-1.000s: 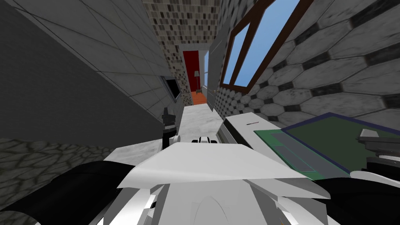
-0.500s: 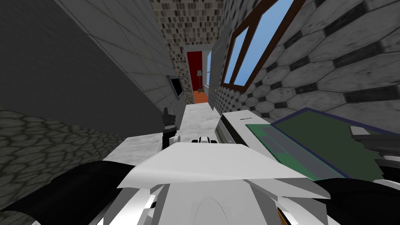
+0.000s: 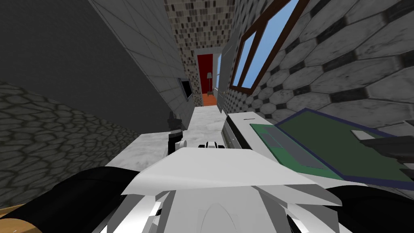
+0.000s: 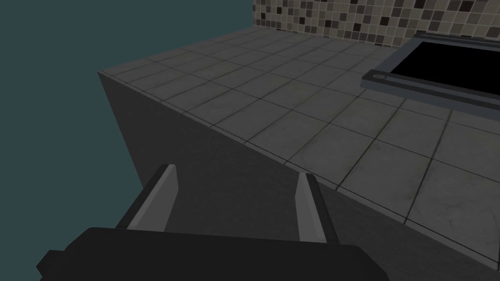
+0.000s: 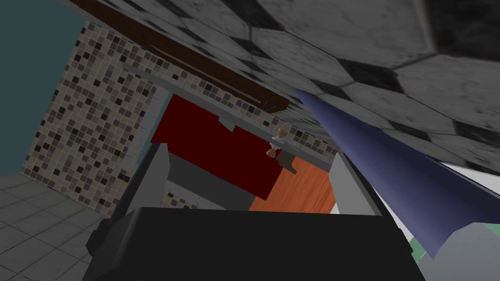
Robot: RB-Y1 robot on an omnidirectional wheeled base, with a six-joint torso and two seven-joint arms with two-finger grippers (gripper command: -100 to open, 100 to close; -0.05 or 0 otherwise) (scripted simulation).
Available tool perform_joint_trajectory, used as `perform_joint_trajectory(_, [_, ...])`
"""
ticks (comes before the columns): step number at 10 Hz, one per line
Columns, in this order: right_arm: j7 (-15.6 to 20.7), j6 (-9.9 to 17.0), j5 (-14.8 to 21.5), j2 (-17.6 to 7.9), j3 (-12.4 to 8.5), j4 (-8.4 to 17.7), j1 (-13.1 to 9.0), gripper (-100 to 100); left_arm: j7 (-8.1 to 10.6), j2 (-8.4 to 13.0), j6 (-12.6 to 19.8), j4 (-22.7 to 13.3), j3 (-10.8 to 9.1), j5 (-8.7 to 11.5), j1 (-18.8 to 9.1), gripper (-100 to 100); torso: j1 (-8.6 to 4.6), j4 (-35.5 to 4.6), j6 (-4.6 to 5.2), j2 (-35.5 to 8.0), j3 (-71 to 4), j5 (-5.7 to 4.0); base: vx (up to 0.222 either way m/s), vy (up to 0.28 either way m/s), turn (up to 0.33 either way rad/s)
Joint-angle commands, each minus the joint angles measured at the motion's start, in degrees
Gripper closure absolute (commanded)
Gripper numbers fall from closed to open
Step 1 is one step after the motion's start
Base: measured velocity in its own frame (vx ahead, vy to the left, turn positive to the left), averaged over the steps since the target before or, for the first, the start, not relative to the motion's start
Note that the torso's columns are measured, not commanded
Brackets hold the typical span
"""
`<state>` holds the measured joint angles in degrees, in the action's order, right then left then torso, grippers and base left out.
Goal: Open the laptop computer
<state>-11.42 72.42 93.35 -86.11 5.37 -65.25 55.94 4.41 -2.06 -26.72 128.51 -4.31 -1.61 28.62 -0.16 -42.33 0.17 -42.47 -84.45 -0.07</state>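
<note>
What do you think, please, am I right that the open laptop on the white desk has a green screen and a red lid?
Not quite: the lid is dark blue, not red, as the right wrist view shows. The rest holds: the laptop stands open on the white desk, its screen green.

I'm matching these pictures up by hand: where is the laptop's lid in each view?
Head view: the lid, dark green with a navy rim, stands raised at the right.
Left wrist view: not in it.
Right wrist view: the lid shows edge-on, navy, just outside one finger of the right pincer.
Shared landmark: the mosaic tile wall, in all three.
</note>
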Motion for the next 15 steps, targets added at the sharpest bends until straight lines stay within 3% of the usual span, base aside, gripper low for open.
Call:
perform_joint_trajectory(1, [-0.1,0.9,2.5,-2.2,0.9,0.4,2.7,-100,0.0,0.0,0.0,0.0,0.0,0.0,0.0,0,-0.05,0.0,0.04,-0.1,0.0,-0.03,-0.233,-0.073,0.106])
perform_joint_trajectory(11, [-0.6,4.0,10.6,-9.3,3.7,1.3,10.1,-100,0.0,0.0,0.0,0.0,0.0,0.0,0.0,0,-0.07,0.0,0.11,-0.1,0.1,-0.07,-0.182,-0.058,0.082])
perform_joint_trajectory(12, [-0.8,3.8,10.5,-8.9,3.7,1.6,9.0,-100,0.0,0.0,0.0,0.0,0.0,0.0,0.0,0,-0.07,0.0,0.08,0.0,0.0,-0.06,-0.066,-0.019,0.027])
perform_joint_trajectory(13, [2.0,1.0,7.7,-6.2,2.0,-1.3,6.2,-100,0.0,0.0,0.0,0.0,0.0,0.0,0.0,0,0.03,0.1,0.03,0.3,-0.2,-0.03,0.072,-0.093,-0.283])
perform_joint_trajectory(15, [5.1,-1.5,7.1,-3.7,2.0,-4.5,3.7,-100,0.0,0.0,0.0,0.0,-0.01,0.0,0.1,0,-0.03,0.1,0.16,0.2,-0.2,-0.02,0.061,0.012,-0.199])
